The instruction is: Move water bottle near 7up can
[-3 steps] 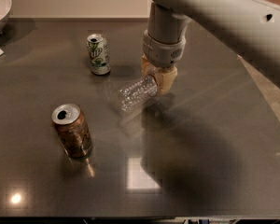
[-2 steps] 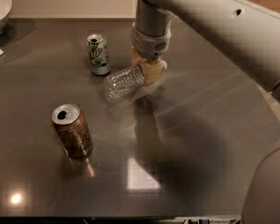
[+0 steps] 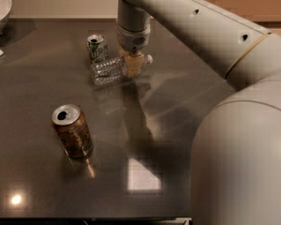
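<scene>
Fingers [image 3: 138, 63] of gripper [image 3: 132, 68] clamp water bottle [image 3: 107, 71] just beside 7up can [image 3: 97, 47].

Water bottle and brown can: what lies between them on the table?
Only bare table, seen in the camera view. The gripper holds the water bottle beside the 7up can; the brown can stands apart.

A: Any writing you can make out?

B: None. The 7up can [image 3: 97, 47], just left of the gripper [image 3: 133, 63], shows a green logo with illegible letters. The water bottle [image 3: 107, 71] clamped in the gripper and the brown can [image 3: 72, 131], well nearer the camera, show nothing readable.
</scene>
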You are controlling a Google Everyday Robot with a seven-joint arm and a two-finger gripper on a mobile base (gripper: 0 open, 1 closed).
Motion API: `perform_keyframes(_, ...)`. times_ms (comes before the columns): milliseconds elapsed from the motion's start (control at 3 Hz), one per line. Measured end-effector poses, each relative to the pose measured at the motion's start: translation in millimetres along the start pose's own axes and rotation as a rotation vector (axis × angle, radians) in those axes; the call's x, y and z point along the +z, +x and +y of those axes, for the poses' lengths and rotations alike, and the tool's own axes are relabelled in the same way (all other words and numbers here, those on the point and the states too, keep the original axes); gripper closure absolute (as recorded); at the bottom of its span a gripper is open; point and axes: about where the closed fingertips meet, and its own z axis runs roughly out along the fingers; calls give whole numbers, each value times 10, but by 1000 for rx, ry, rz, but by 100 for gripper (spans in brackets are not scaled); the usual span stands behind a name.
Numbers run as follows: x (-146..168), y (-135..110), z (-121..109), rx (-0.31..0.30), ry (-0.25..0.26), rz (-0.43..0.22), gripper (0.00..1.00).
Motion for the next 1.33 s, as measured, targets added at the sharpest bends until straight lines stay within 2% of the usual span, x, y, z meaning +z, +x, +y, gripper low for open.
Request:
perform_keyframes(333,140,-23,-175,29,3,15,84)
perform_keyframes(1333,316,-6,-280,36,-6,29,13)
